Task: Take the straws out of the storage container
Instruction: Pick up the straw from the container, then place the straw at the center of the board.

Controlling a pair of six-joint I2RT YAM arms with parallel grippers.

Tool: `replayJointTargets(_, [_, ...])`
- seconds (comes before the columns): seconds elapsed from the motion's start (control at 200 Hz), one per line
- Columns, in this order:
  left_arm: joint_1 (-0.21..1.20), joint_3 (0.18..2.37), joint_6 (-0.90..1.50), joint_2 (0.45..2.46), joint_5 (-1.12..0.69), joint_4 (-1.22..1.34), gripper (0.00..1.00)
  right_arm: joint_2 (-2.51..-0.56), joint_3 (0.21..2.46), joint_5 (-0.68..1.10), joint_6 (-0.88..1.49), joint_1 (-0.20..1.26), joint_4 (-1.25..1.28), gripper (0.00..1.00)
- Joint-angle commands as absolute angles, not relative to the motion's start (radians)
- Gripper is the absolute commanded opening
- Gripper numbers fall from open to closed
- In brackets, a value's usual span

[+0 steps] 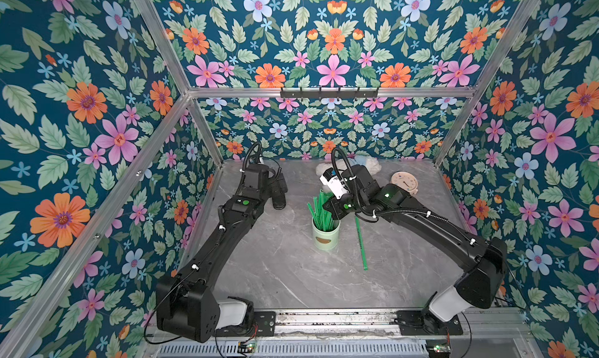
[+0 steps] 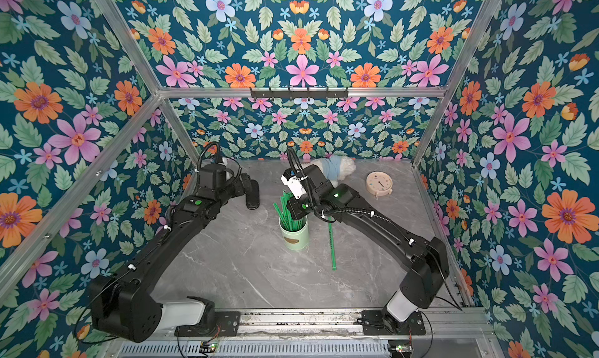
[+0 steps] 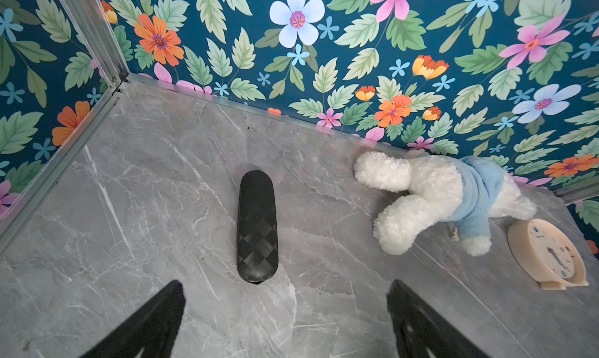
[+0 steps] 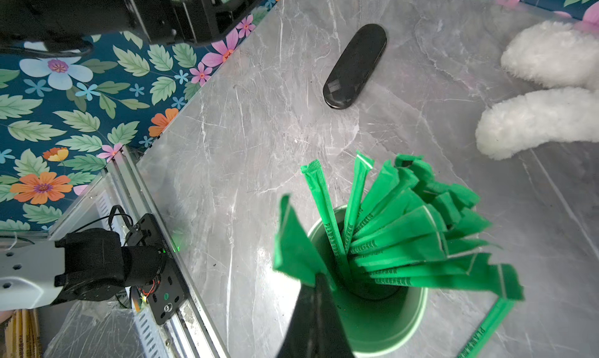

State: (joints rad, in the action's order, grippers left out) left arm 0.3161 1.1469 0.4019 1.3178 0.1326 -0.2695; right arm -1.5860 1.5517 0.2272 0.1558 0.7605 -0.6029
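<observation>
Straws [image 1: 320,210] stand on end in the mint cup [image 1: 325,239] at mid-table. Their long axes are near upright and their tops fan toward the back and left. I count a dozen or more, too overlapped for an exact number. On the left, the left arm reaches toward the back, and its left gripper [image 3: 285,286] is spread wide and empty near one black case [image 3: 257,225] lying front to back. Just right of the cup, one loose straw [image 1: 361,244] lies flat on the table [image 1: 275,269], pointing front to back. The right arm bends in from the right. Its right gripper [image 4: 319,282] hangs over the cup with fingers pressed together, and a blurred wrapper end may be nipped between them. One plush toy [image 3: 431,194] and one clock [image 2: 378,183] sit at the back right.
</observation>
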Motion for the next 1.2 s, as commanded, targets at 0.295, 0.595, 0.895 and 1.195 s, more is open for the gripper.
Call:
replayJointTargets(0.295, [0.315, 1.154, 0.404, 1.313, 0.133, -0.275, 1.0, -1.506, 1.645, 0.218, 0.147, 0.763, -0.641, 0.0])
replayJointTargets(0.595, [0.315, 1.154, 0.403, 1.31, 0.132, -0.276, 0.99, -1.418, 1.778, 0.138, 0.092, 0.763, -0.825, 0.0])
replayJointTargets(0.895, [0.316, 1.154, 0.403, 1.308, 0.136, -0.276, 0.99, -1.414, 1.86, 0.072, 0.083, 0.684, -1.08, 0.0])
replayJointTargets(1.195, [0.315, 1.155, 0.403, 1.316, 0.134, -0.278, 1.0, -1.477, 1.848, 0.214, 0.169, 0.507, -1.239, 0.0])
